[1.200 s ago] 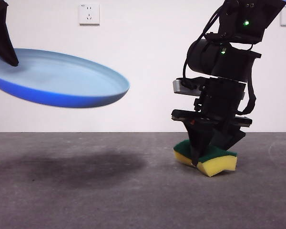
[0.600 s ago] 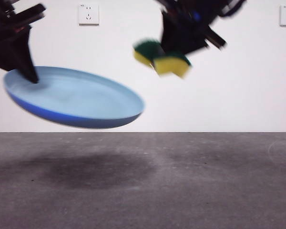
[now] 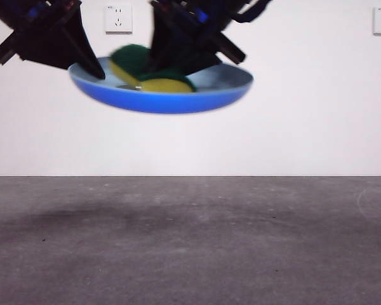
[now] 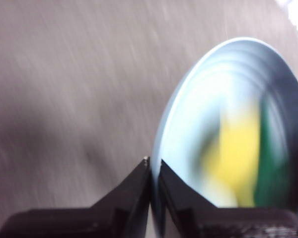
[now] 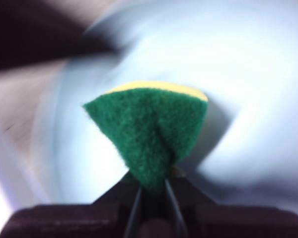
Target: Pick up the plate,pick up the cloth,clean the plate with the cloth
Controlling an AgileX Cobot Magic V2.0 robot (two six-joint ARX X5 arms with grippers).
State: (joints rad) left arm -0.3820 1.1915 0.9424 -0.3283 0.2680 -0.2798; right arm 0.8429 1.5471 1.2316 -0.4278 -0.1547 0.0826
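Your left gripper (image 4: 155, 166) pinches plate (image 3: 178, 100) by rim, holding it aloft, well above table (image 3: 190, 248), face up for wiping. Your right gripper (image 5: 153, 186) squeezes sponge (image 3: 153, 75), pressed into plate's hollow. Cleaning stroke likely underway; motion blur hides detail.

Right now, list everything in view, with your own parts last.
plate: one, light blue, held in the air above the table, tilted.
sponge: one, yellow with a green scouring layer, over the plate's inside.
wall sockets: two, white, on the wall behind.
table: one, grey.
left hand: one, black, shut on the plate's rim.
right hand: one, black, shut on the sponge.
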